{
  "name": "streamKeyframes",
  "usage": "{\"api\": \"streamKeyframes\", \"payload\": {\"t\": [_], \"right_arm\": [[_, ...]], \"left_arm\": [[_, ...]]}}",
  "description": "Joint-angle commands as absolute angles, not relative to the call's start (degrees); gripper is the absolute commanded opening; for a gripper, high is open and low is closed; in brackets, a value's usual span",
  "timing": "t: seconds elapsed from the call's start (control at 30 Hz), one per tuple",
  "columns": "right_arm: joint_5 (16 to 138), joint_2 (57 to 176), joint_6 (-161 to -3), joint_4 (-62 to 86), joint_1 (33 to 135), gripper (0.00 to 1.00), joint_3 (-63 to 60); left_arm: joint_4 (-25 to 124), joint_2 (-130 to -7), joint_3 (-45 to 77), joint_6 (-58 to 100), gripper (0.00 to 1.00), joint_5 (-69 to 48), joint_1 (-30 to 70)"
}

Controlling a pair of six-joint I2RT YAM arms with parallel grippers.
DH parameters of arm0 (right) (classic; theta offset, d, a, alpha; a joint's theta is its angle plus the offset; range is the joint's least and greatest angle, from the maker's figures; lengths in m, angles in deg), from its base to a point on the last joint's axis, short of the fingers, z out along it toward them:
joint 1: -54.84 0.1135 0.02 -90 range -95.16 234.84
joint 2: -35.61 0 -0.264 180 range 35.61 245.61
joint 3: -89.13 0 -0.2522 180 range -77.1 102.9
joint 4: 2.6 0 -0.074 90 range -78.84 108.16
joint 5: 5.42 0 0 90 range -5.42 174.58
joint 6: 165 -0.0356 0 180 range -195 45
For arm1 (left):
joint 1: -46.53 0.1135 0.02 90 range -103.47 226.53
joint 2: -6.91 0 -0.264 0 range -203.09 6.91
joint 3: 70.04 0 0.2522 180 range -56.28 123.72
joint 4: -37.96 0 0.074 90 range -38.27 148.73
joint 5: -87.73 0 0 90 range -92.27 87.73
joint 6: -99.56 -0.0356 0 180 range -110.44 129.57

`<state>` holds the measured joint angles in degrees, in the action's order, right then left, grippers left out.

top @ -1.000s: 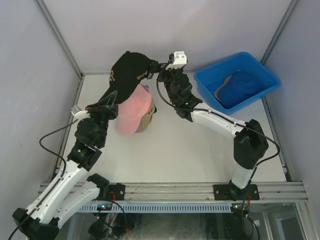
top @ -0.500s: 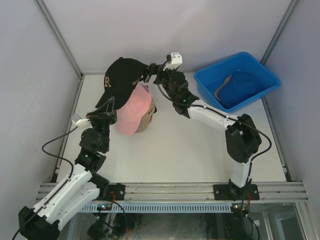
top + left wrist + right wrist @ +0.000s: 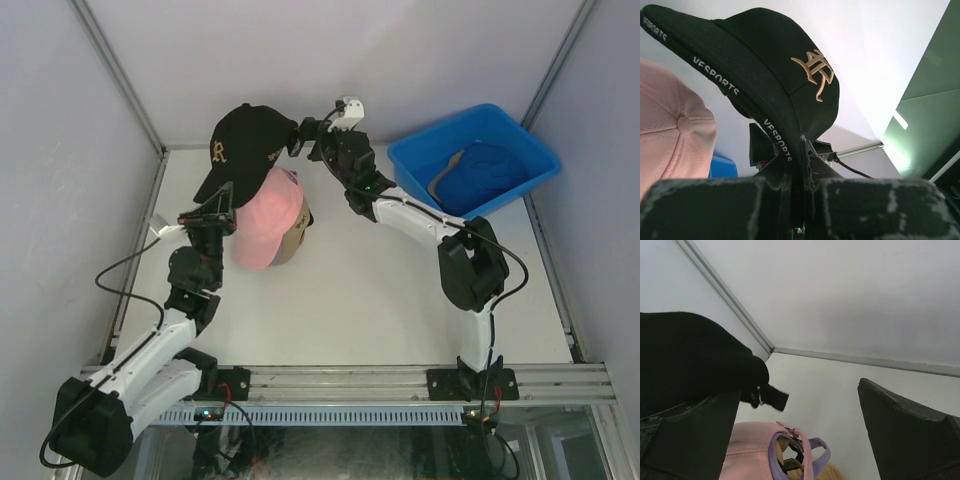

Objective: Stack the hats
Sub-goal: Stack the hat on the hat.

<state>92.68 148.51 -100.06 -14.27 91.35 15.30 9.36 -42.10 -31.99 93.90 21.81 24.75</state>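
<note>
Above the pink cap (image 3: 270, 225): black cap (image 3: 245, 140) is held in the air, brim slanting down toward the left arm.
Left gripper (image 3: 799, 192): jaws pinched narrow on the brim's edge.
Right gripper (image 3: 297, 141): jaws wide apart at the black cap's back; fabric lies against one finger (image 3: 685, 435).
Pink cap: on the table (image 3: 380, 300), purple strap and tan beneath.
Writing: white "VESPORTS" repeated along the brim edge; gold embroidered emblem on the front.
Blue bin (image 3: 440, 128): blue hat (image 3: 495, 165) inside.

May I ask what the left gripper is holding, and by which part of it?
The left gripper pinches the black cap by its brim edge.
</note>
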Motion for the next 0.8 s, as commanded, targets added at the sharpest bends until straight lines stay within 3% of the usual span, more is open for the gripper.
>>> {"api": "streamKeyframes", "payload": {"t": [0.0,0.77], "right_arm": [[90.44,149.54,-102.97,-14.57,90.12,1.00,18.15],[86.91,144.16,-105.29,-17.49,89.73,1.00,3.83]], "left_arm": [[1.04,-43.12,-33.03,91.24,0.00,17.60,25.76],[5.20,-39.16,-40.33,87.35,0.00,15.81,26.17]]}}
